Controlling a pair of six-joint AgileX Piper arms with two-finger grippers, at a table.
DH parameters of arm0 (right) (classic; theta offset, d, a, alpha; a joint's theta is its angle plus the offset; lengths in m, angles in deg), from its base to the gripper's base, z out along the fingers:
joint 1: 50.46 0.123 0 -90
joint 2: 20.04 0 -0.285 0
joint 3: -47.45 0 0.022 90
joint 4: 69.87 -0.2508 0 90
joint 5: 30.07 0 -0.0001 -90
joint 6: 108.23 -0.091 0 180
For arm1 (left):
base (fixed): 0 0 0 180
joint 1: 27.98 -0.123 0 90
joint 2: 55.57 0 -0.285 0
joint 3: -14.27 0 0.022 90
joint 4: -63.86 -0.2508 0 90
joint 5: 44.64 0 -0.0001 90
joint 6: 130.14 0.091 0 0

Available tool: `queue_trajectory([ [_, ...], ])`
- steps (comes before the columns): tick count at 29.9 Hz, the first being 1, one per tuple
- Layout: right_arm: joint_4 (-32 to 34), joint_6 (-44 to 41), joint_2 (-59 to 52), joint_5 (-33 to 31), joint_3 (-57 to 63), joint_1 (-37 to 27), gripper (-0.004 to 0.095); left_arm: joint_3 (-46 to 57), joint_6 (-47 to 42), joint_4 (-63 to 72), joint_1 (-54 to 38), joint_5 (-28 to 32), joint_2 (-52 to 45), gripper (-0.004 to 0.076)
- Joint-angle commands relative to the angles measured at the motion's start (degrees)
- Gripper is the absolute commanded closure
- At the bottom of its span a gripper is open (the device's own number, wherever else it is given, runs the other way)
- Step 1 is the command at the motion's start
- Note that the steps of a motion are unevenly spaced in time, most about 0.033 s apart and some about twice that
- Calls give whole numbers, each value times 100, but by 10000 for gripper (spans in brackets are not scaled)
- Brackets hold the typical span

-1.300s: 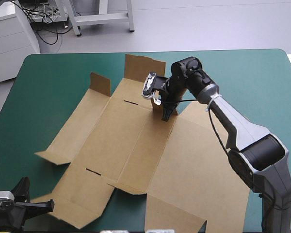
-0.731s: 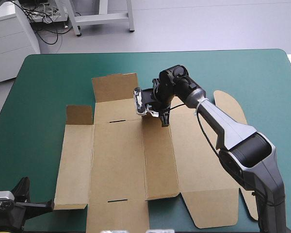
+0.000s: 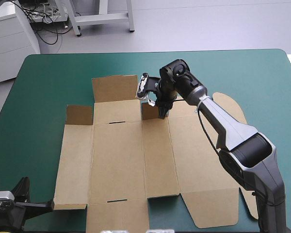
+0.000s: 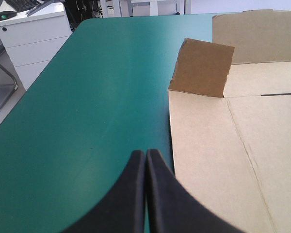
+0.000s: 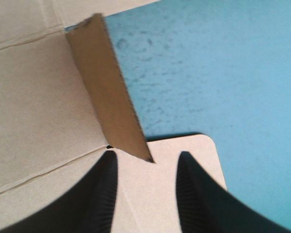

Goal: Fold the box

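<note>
Brown board, cut and creased, makes up the box (image 3: pixel 116 160), which lies opened out as one sheet on the teal-green table cover (image 3: pixel 48 82), reaching from mid-table to the near edge. Its main panels lie flat on the cover. At the far side a wide far flap (image 3: pixel 115 88) tilts upward. A smaller left corner flap (image 3: pixel 80 115) is raised beside it, and the left wrist view shows this flap (image 4: pixel 202 68) standing up from its crease. A rounded lid panel (image 3: pixel 228 107) lies flat towards the table's right.

The black-fingered right gripper (image 3: pixel 162 112) points down at the sheet's far edge, right beside a small square flap (image 3: pixel 149 110) that stands upright there. In the right wrist view the gripper (image 5: pixel 146 160) has its jaws released and apart, and the near corner of this flap (image 5: pixel 109 87) reaches just between the fingertips. Whether either finger touches it cannot be told.

The black-fingered left gripper (image 4: pixel 145 154) is clenched on nothing, its fingers meeting in a point. It sits low over the cover at the table's near left corner (image 3: pixel 43 206), just beside the sheet's left edge.
</note>
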Motion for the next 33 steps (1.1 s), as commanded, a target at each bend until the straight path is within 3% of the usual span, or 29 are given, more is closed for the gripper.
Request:
queue_trajectory([
  [1, 325, -726, -445, -96, -544, -7, 861, -106, -6, 55, 40, 422, -89, 756],
  [2, 359, -961, -468, -195, -699, -7, 929, -106, -6, 55, 40, 422, -89, 756],
  [10, 824, -2959, -852, -236, -887, -266, 911, -106, -6, 55, 40, 422, -89, 756],
  [14, 613, -3881, -1152, -247, -863, -670, 910, -106, -6, 55, 40, 422, -89, 756],
  [17, 222, -3971, -1486, -247, -618, -1001, 910, -106, -6, 55, 40, 422, -89, 756],
  [26, 123, -4142, -2929, -206, 1468, -1636, 911, -106, -6, 55, 40, 422, -89, 756],
  [33, 101, -4395, -4309, 380, 3263, -1907, 912, -106, -6, 55, 40, 422, -89, 756],
])
